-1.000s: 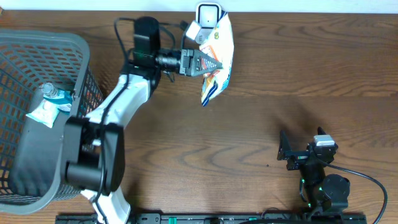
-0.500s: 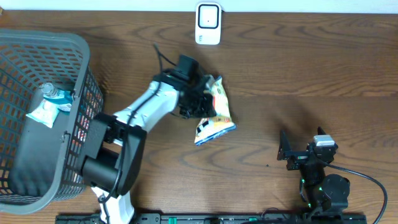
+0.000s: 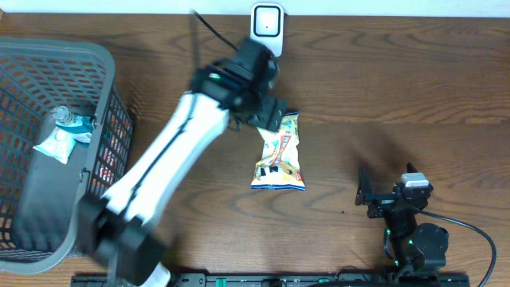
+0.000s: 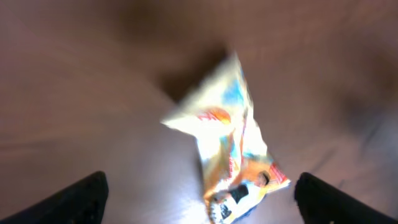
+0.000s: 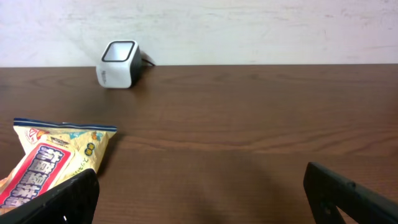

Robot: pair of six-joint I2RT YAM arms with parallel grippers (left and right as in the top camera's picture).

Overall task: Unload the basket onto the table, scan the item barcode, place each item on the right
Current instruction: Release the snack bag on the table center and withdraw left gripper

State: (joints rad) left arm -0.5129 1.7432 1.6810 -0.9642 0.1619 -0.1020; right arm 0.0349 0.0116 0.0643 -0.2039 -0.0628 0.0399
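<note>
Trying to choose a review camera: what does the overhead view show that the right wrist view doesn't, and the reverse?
Only overhead: the grey basket holding a teal-and-white packet, and the left arm. Only right wrist: most of the pale wall at the back, of which overhead has just a thin strip. Both: the snack bag lying flat, the white scanner and the wooden table.
</note>
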